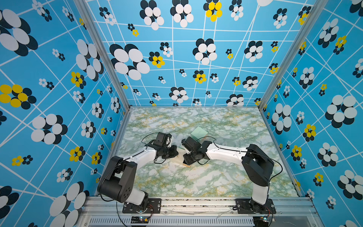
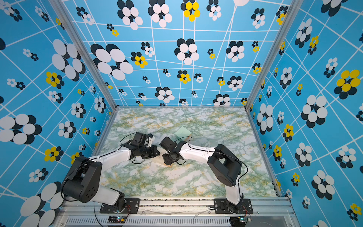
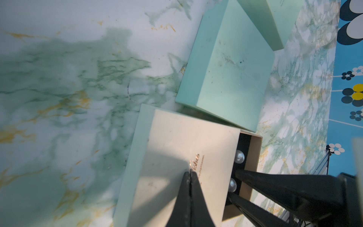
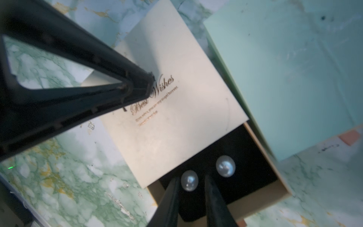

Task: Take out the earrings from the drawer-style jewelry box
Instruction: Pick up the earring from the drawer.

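Left gripper (image 3: 190, 172), fingers pressed together, rests on the cream sleeve (image 4: 176, 59). Right gripper (image 4: 192, 176) straddles a pearl earring (image 4: 189, 180) with slightly spread fingers. A mint box (image 1: 199, 132) sits at the sleeve's one o'clock.

You see bright, even light in both top views; the walls (image 1: 49, 78) stretch and bow at 9 and 3 o'clock. Both wrist views are dimmer and soft. A grey shadow crosses the cream box (image 3: 176, 147); the right gripper (image 4: 192, 178) looms blurred, and the earrings (image 4: 225, 166) glint.

The earrings (image 4: 225, 166) look glossy and pearly; the jewelry box (image 4: 176, 88) is matt cardboard.
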Robot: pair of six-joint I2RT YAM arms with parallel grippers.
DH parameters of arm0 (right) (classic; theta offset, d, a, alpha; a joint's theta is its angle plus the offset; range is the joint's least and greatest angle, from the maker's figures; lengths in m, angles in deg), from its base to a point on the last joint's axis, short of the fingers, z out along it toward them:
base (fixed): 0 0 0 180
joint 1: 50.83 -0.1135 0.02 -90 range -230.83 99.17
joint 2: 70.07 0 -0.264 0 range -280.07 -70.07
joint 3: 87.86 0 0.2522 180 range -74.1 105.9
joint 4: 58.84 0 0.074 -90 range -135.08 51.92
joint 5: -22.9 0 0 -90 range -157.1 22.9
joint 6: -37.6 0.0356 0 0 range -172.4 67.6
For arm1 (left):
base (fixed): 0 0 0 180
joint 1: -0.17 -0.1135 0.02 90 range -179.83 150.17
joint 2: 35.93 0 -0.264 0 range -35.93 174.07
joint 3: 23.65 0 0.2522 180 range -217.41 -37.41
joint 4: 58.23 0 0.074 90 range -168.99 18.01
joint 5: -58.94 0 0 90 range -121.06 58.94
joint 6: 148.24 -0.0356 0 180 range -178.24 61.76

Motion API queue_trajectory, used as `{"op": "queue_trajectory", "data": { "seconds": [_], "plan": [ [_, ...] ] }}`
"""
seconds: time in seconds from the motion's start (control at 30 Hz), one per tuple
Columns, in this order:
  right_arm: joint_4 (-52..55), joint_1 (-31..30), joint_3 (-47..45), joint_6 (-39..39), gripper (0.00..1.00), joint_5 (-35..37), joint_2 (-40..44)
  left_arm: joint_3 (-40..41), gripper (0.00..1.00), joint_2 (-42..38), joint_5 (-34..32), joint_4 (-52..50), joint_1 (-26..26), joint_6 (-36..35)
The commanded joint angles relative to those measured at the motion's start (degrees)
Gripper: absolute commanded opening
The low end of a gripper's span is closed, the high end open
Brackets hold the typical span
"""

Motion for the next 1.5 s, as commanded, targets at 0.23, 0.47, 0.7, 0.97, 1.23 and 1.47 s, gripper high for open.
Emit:
{"op": "queue_trajectory", "data": {
  "seconds": [0.23,0.47,0.7,0.97,1.23,1.47],
  "plan": [
    [1.5,-0.6,1.9,-1.1,0.26,1.4,-1.8,2.3,0.0,3.5,-3.9,-7.7,0.3,-1.0],
    [1.4,-0.5,1.8,-1.1,0.25,1.4,-2.1,2.2,0.0,3.6,-3.9,-7.7,0.3,-1.1],
    [1.4,-0.6,1.3,-1.0,0.22,1.5,-2.2,2.3,0.0,3.7,-3.9,-7.7,0.3,-1.0],
    [1.6,-0.6,1.1,-1.1,0.19,1.9,-1.3,2.3,0.0,3.7,-3.9,-7.8,0.3,-1.0],
    [1.5,-0.6,0.8,-0.9,0.14,1.8,-0.8,2.3,0.0,3.6,-3.9,-7.7,0.3,-1.0],
    [1.3,-0.6,0.7,-0.7,0.1,1.7,0.2,2.5,0.0,3.4,-3.9,-7.8,0.3,-1.0]
  ]
}}
